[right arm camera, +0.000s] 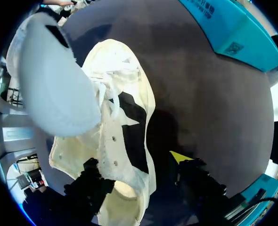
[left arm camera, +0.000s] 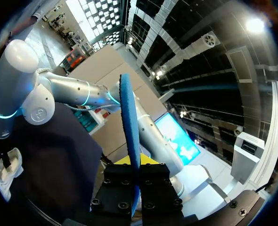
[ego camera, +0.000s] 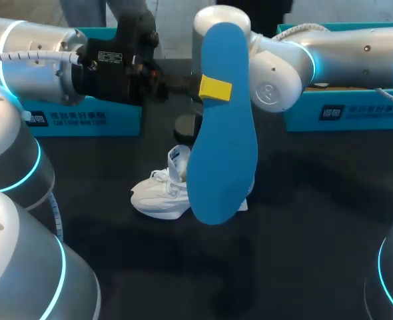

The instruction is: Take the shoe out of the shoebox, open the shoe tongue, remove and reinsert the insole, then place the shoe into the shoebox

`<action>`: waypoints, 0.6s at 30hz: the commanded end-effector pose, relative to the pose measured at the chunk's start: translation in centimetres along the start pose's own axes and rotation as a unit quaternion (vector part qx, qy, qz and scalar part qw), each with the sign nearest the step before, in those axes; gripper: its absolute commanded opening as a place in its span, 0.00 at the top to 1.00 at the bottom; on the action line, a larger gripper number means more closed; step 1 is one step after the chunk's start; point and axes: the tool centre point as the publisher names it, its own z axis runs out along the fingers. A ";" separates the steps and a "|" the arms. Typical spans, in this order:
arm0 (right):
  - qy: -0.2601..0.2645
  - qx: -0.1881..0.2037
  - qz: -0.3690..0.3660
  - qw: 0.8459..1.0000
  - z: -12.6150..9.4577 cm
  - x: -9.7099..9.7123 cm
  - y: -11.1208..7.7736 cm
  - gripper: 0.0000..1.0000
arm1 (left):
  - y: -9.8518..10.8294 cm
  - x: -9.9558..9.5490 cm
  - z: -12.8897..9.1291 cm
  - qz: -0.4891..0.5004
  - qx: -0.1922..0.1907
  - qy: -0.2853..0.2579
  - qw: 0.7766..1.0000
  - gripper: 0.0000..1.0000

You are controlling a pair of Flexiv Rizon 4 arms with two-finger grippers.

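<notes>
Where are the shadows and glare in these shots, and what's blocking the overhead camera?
Head view: the flat blue foam insole, held near the camera by the left end effector, hides much of the white lace-up sneaker. Left wrist view: bright ceiling lights glare behind the insole. Right wrist view: the sneaker throws a dark shadow on the black table.

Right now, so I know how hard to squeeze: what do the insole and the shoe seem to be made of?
The insole: probably soft foam, matte blue face, no shine; edge-on in the left claw it looks thin. The shoe: seemingly white fabric or synthetic with cloth laces, dull finish; exact weave too unclear to tell.
</notes>
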 end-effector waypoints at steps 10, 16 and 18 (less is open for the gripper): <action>0.042 0.006 0.015 0.999 -0.4 1.3 0.0 1.00 | 0.1 0.0 0.0 0.000 0.001 0.000 1.000 1.00; 0.086 -0.020 0.094 0.992 -2.5 2.3 -0.8 1.00 | 0.1 0.0 0.0 0.000 0.001 0.000 1.000 1.00; 0.100 -0.023 0.127 0.987 -3.2 2.5 -1.0 1.00 | 0.1 0.0 0.0 0.000 0.001 0.000 1.000 1.00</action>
